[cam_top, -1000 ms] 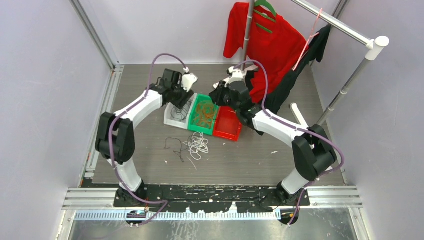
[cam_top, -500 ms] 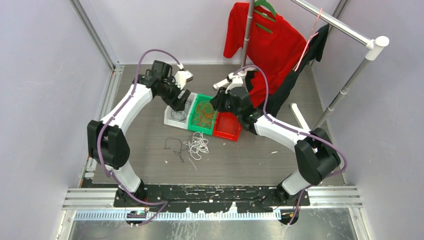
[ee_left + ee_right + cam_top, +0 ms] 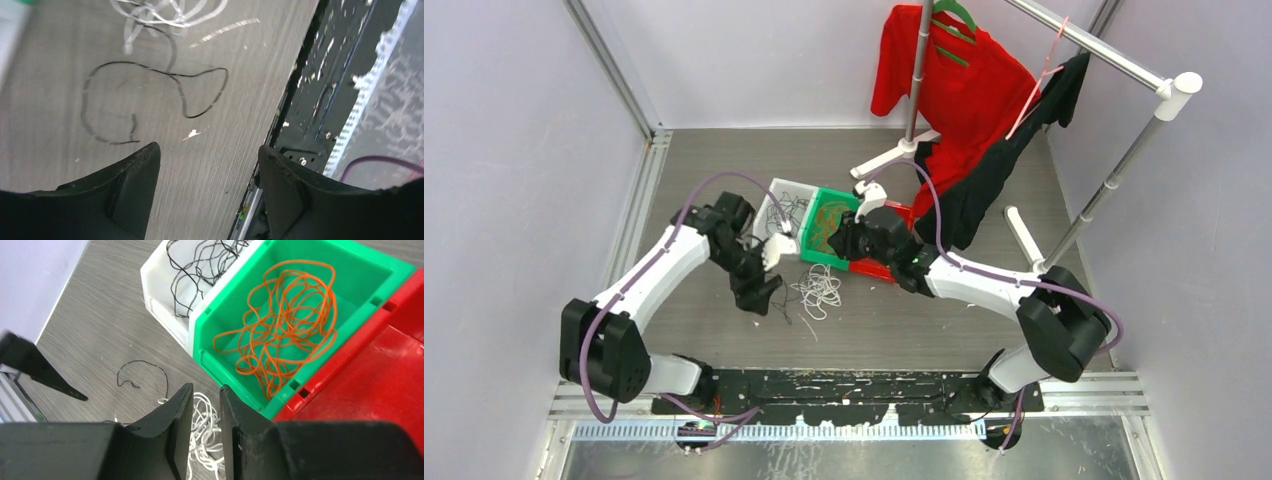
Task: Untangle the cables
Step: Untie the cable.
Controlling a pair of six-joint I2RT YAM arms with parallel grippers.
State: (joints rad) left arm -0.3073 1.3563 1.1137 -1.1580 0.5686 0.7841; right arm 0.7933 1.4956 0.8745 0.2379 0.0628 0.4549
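Hovering over the loose black cable (image 3: 192,117) on the counter (image 3: 45,150), the left end effector (image 3: 209,150) gapes empty; the right end effector (image 3: 206,390), narrowly parted, holds nothing. White cables (image 3: 821,290) lie close: a sloppy pinch could snag both and re-knot them.

Glossy plastic green bin (image 3: 365,270), matt wood-grain table (image 3: 225,150) (finely streaked), smooth cables (image 3: 821,290)

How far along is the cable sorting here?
Done: orange cables lie in the green bin, black ones in the white bin. In hand: nothing; the left arm's jaws hover open over a loose black cable. Left: that cable and the white bunch on the table.
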